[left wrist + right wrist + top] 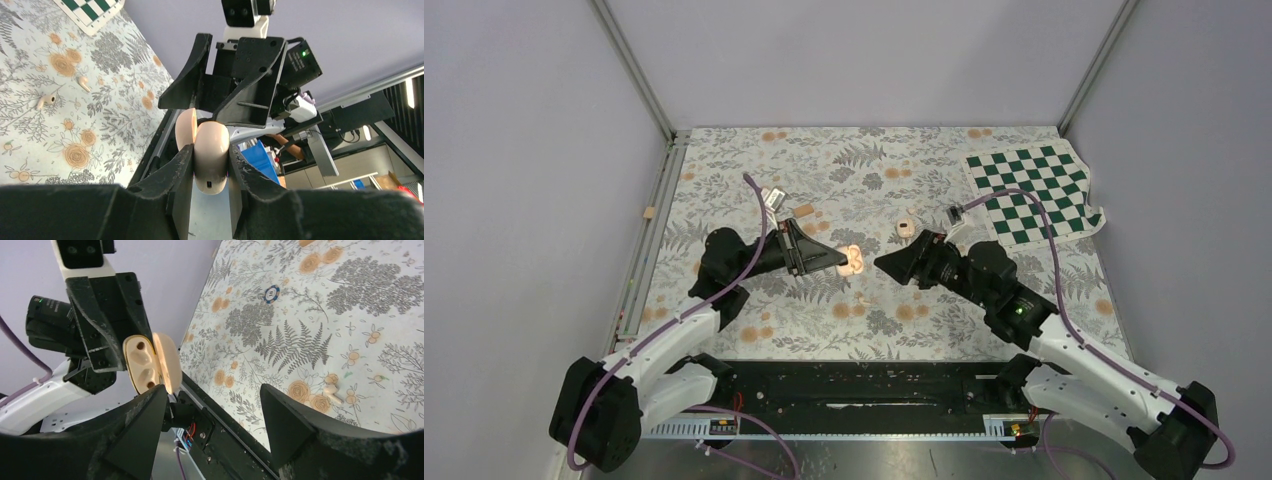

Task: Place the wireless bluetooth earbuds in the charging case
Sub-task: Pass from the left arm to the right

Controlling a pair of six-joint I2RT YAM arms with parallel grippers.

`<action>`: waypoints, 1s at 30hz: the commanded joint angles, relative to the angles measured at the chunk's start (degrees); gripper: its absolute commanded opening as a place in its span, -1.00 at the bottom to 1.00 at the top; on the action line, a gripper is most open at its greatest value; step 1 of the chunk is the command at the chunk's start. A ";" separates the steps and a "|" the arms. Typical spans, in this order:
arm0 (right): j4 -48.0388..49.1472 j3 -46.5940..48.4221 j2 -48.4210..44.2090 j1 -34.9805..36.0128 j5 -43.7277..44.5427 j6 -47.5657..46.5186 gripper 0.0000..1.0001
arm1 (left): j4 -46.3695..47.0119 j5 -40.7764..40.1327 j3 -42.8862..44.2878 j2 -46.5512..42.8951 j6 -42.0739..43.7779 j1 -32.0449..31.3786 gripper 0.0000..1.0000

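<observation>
The floral worktop (pixel 874 170) fills the scene, with a checkered mat (pixel 1034 192) at its far right corner. The left arm (pixel 674 335) and right arm (pixel 1074 350) reach in from the near edge and meet around the middle.

The left fingers (pixel 182 170) are clamped on the charging case (pixel 142 365), pinching its body from both sides and holding it clear of the worktop. The lid is swung open, and the two sockets look empty and face the right arm. The right fingers (pixel 280 420) are spread wide with nothing between them, pointed at the case from just beside it.

The earbuds (pixel 45 100) are not in the case. The left wrist view shows two of them lying on the worktop, a little apart from each other and well below the raised case.

The case is probably light, stiff, smooth plastic. Its rounded shell could slip or twist in a pinch, and the hinge looks like its weak point, so the grip across the lower half suits it, leaving the lid free.

The earbuds should be lighter still and glossy, likely to skate or roll if nudged. Each is much narrower than a fingertip, so the grip should be a gentle pinch at the very tips across the bulb, leaving the stem free to enter a socket.
</observation>
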 commanded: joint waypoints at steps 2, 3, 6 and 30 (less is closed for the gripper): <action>5.83 3.94 2.88 -0.15 -7.98 -2.70 0.53 | 4.06 5.84 3.06 1.55 0.47 0.37 -1.00; 7.31 4.07 3.57 -0.12 -8.76 -2.54 0.53 | 4.54 6.17 3.16 1.78 0.22 0.44 -1.00; 10.73 4.28 5.54 -0.15 -10.76 -1.58 0.53 | 5.73 6.93 3.31 2.32 -0.56 0.38 -1.00; 33.94 -3.35 11.18 -0.35 -14.17 14.16 -0.12 | 20.77 9.00 1.69 6.62 -9.24 0.44 -1.00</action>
